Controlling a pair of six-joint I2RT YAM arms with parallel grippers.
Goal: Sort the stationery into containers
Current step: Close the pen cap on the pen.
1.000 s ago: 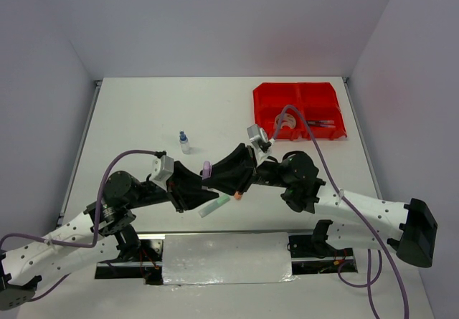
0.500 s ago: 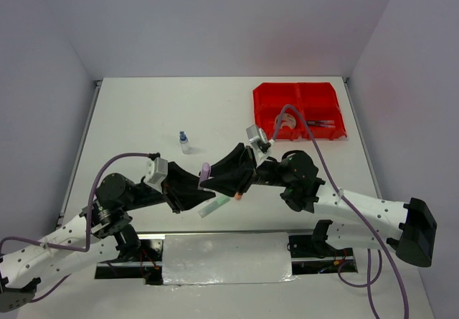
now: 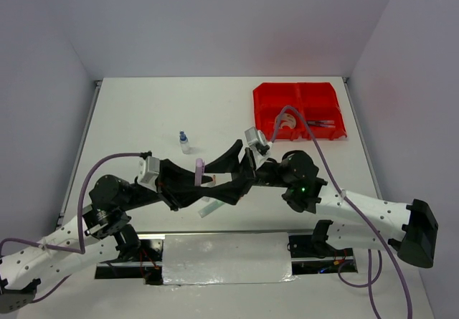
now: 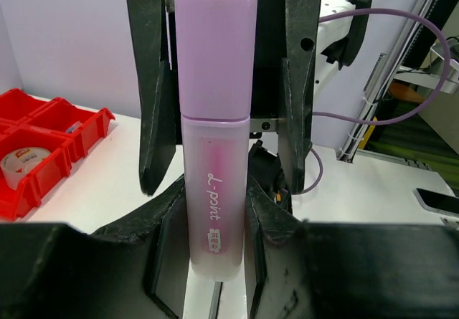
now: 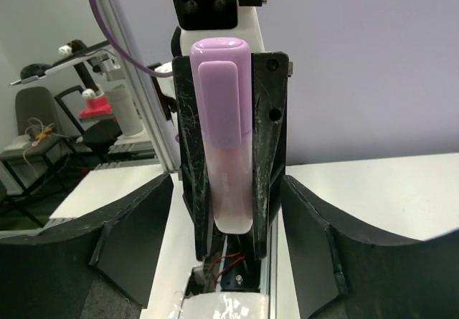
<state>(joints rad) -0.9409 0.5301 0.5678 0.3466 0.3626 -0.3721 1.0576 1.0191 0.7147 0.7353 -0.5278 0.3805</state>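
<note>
A pink highlighter [image 3: 199,172] with a lilac cap stands upright above the table's near middle. My left gripper [image 3: 195,187] is shut on its lower barrel [image 4: 215,211]. My right gripper [image 3: 221,173] faces it from the right, open, one finger on each side of the highlighter [image 5: 224,140] and clear of it. In the left wrist view the right gripper's fingers [image 4: 152,89] stand behind the highlighter [image 4: 215,118]. The red containers [image 3: 267,115] sit at the far right, with a tape roll [image 3: 287,122] and dark pens [image 3: 323,123] inside.
A green highlighter [image 3: 212,206] lies on the table under the two grippers. A small blue-capped bottle [image 3: 184,142] stands left of centre. The left wrist view shows the red bins [image 4: 72,129] and a tape roll [image 4: 21,160] at its left.
My right gripper's jaws have spread wide and let go of the pink highlighter. My left gripper keeps hold of it and has drawn slightly left, and the highlighter now stands more upright.
</note>
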